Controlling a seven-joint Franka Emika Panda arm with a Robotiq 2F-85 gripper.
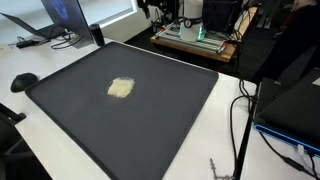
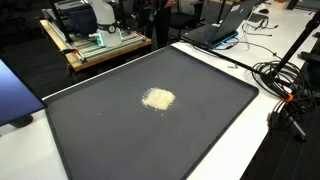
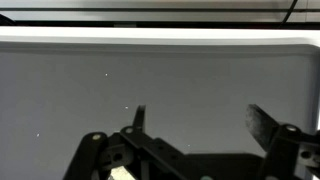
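— Things on the dark mat (image 1: 170, 110): how many?
— One only: a single small pale pile of crumbly stuff (image 1: 121, 88). It lies near the mat's middle in both exterior views, with bare mat all round it. The wrist view also shows a few tiny pale specks on the mat.
— And the mat itself?
— One mat, lying flat on the white surface (image 1: 60, 62), which shows as a rim along its sides.
— End effector?
— One end effector (image 3: 200, 122), seen in the wrist view and at the top edge of both exterior views. Its two fingers (image 3: 262, 122) stand wide apart, open and empty. It hangs above bare mat, facing the mat's far edge. How near it is to the pile I cannot tell.
— Anything else about?
— One black mouse (image 1: 24, 82) sits on the surface just left of the mat in an exterior view. One open laptop (image 2: 222, 28) stands beyond the far right corner in an exterior view. One tangle of black cables (image 2: 285, 85) lies at the right.
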